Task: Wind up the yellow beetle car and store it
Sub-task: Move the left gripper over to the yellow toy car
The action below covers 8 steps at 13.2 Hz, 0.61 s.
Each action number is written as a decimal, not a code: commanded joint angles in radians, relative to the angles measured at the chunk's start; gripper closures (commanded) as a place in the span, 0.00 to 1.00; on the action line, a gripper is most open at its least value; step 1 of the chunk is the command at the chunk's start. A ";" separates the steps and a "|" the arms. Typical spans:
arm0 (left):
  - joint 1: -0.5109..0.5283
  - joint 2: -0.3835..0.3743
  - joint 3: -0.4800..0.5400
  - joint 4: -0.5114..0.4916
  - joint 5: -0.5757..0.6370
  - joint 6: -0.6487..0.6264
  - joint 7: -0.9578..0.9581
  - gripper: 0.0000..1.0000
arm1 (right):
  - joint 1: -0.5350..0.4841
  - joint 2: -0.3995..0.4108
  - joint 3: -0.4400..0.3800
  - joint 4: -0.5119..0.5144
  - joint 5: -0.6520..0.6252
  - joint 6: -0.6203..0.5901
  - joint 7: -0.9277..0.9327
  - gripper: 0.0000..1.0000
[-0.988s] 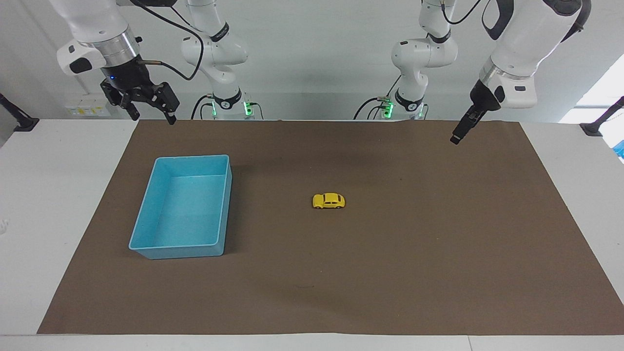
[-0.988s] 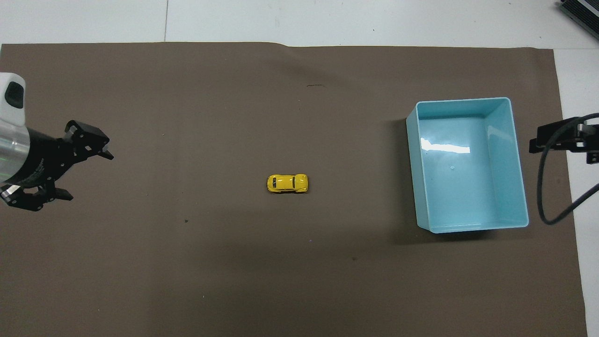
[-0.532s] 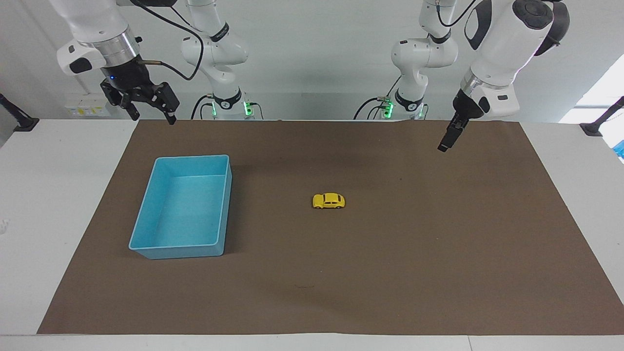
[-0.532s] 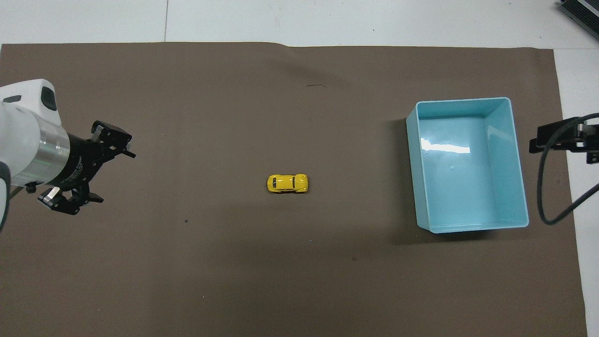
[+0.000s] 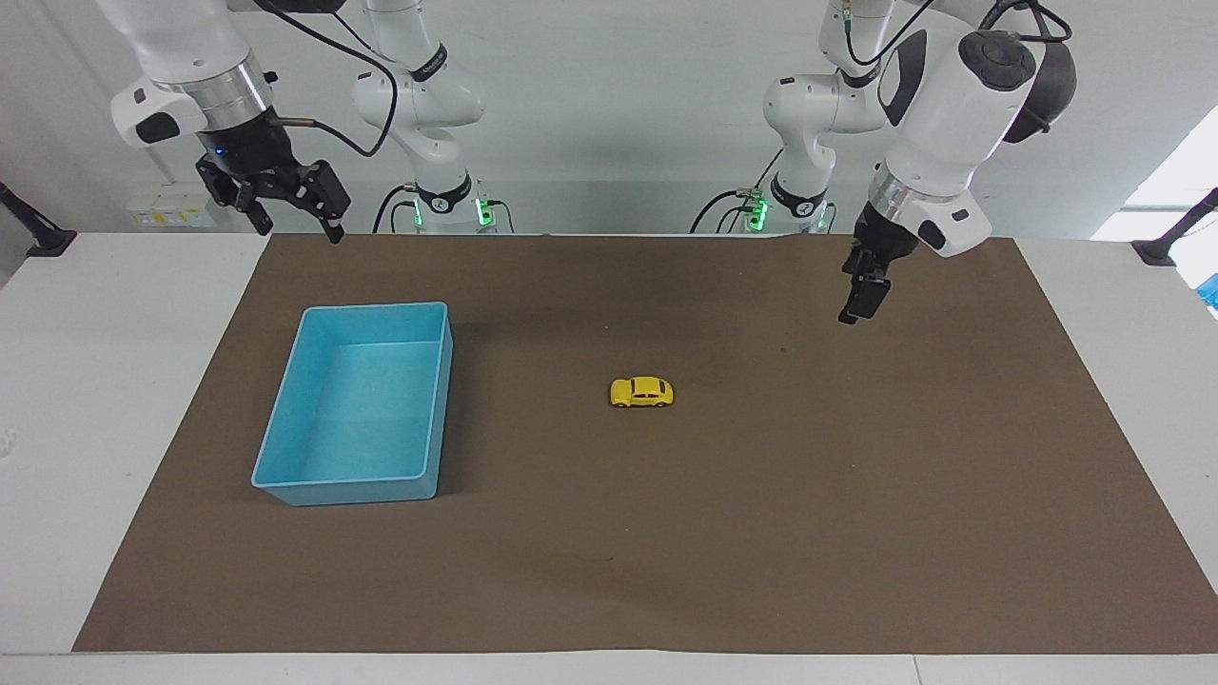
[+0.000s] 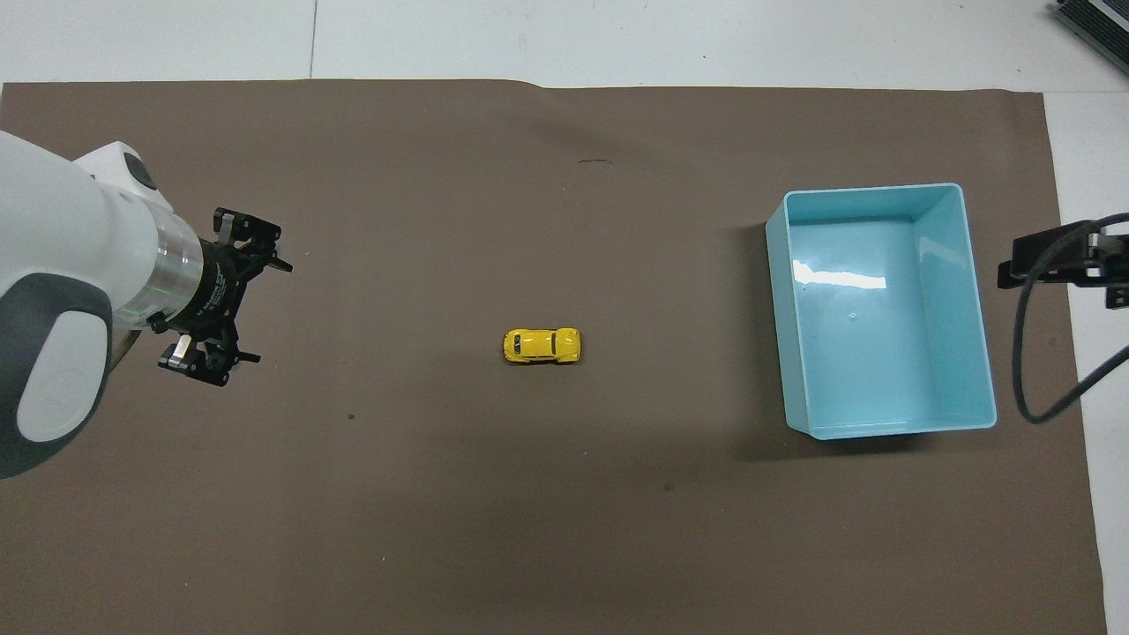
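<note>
Left gripper hung in the air with its fingers spread wide and nothing between them, over bare brown mat toward the left arm's end of the table, well apart from the yellow beetle car. I noted the car standing on its wheels near the middle of the mat, untouched, lengthwise along the table, with the empty blue bin well apart from it toward the right arm's end. Right gripper waited raised over the mat's edge at the right arm's end, just beyond the bin, fingers likewise spread and holding nothing.
</note>
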<state>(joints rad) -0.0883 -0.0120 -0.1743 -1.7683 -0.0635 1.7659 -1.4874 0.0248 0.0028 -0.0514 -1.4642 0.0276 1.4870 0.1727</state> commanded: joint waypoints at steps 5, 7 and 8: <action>-0.109 0.138 0.012 0.092 0.070 0.038 -0.180 0.00 | 0.001 -0.011 -0.002 -0.010 0.012 -0.001 0.014 0.00; -0.142 0.167 0.012 0.093 0.082 0.046 -0.229 0.00 | 0.001 -0.011 -0.002 -0.010 0.012 -0.001 0.014 0.00; -0.168 0.185 0.012 0.096 0.088 0.046 -0.266 0.00 | 0.001 -0.011 -0.002 -0.011 0.012 -0.001 0.014 0.00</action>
<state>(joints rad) -0.2079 0.1310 -0.1748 -1.7039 -0.0093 1.8106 -1.6875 0.0248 0.0028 -0.0514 -1.4642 0.0276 1.4870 0.1727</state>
